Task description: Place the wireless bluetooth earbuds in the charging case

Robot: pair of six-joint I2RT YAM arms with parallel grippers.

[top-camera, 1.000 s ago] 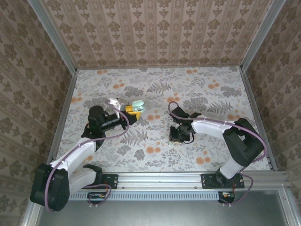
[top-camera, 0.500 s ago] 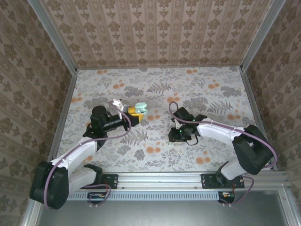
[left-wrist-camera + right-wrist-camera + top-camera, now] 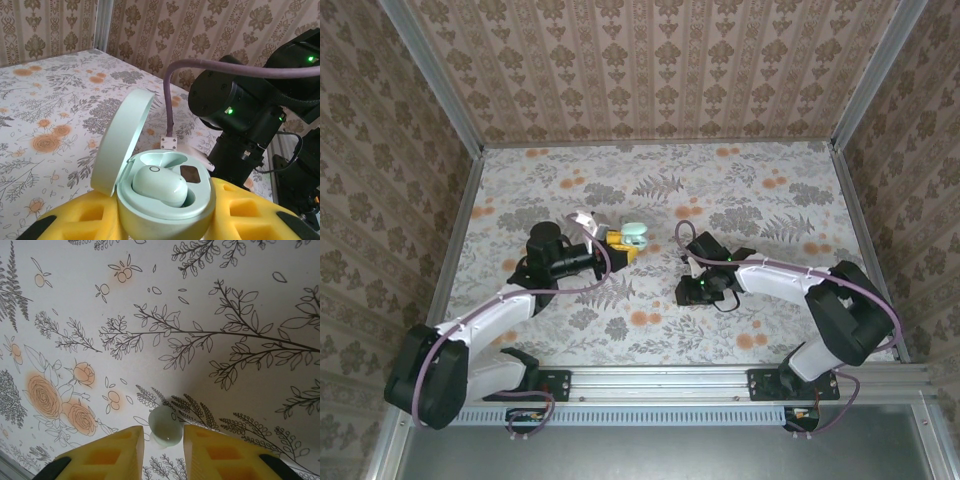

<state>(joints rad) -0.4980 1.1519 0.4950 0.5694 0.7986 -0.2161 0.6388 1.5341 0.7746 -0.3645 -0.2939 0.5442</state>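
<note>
Already the left gripper (image 3: pixel 167 222) is pinching the charging case (image 3: pixel 167 205) between its yellow pads (image 3: pixel 240 210). The lid (image 3: pixel 124 142) is tipped back, away from the fingertips, so the wells face up and stay reachable. A seated earbud (image 3: pixel 160 184) fills one well, and the well beside it looks empty. The right gripper (image 3: pixel 163 450) hangs low over the table (image 3: pixel 225 290), jaws slightly spread, with the loose earbud (image 3: pixel 165 426) lying on the surface between its fingertips and nearer one pad than the other. That straddle probably lets a simple squeeze trap the rounded bud; whether a pad touches it yet is unclear. Holding the case clamped and open likely gives the other arm a steady target
</note>
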